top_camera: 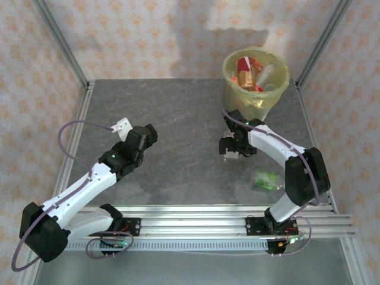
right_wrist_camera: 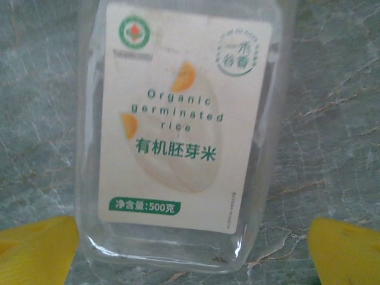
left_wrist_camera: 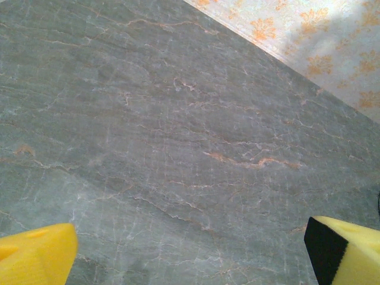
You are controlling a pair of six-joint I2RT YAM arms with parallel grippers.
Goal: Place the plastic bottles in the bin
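A clear plastic bottle (right_wrist_camera: 178, 130) with a white and green "Organic germinated rice" label lies flat on the grey table. My right gripper (right_wrist_camera: 190, 255) is open just above it, one yellow finger (right_wrist_camera: 35, 249) on each side of its base, not touching. In the top view that gripper (top_camera: 234, 145) points down in front of the bin (top_camera: 228, 89) and covers the bottle. The pale yellow-green bin has a yellowish bag and some red and orange packets (top_camera: 252, 71) inside. Another clear bottle (top_camera: 265, 178) with green on it lies by the right arm's elbow. My left gripper (top_camera: 145, 136) is open over bare table (left_wrist_camera: 190, 148).
Metal frame posts (top_camera: 65, 47) and patterned walls close off the table's left, back and right sides. An aluminium rail (top_camera: 196, 222) with the arm bases runs along the near edge. The right forearm (top_camera: 273, 145) crosses between the bin and the loose bottle.
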